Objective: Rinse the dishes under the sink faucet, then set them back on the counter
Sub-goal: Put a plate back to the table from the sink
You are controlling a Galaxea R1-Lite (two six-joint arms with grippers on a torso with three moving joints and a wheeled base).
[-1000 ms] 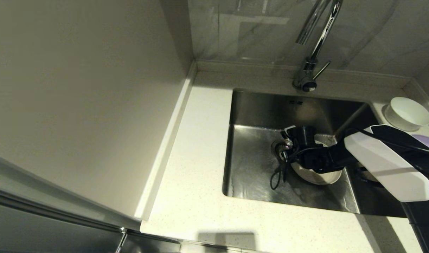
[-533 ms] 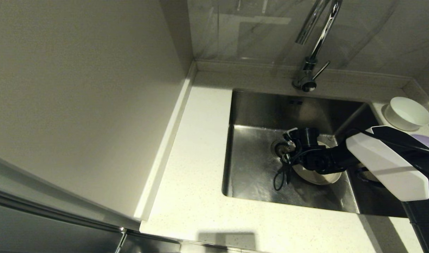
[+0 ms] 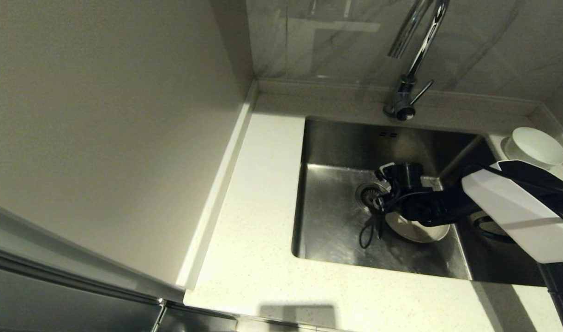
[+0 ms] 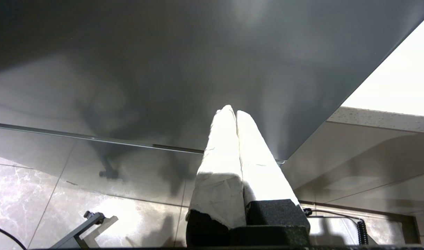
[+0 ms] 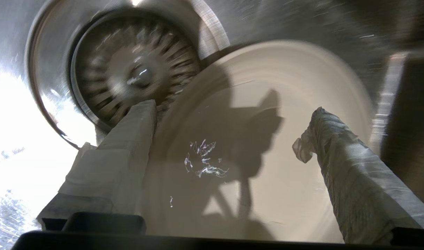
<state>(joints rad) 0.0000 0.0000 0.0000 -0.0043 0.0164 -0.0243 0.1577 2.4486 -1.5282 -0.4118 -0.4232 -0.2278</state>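
1. The cream plate [image 3: 417, 228] lies on the floor of the sink [image 3: 337, 221], in the lower right of the basin beside the drain strainer [image 3: 368, 192]; over the last second it has stayed in the same place.
2. The right tool [image 5: 229, 128] has drifted slightly to the right with its arm and now hangs over the plate, spread wide: one finger sits at the plate's rim by the strainer, the other above its far side, clamping nothing.
3. I judge the plate to be set down or not yet regripped, so its return to the bench [image 3: 254, 258] is still pending.
4. The white bowl [image 3: 535, 146] stands on the bench at the upper right; the faucet [image 3: 408, 87] rises behind the sink.
5. The left tool [image 4: 235, 114] is parked out of the way, fingers pressed together and empty.
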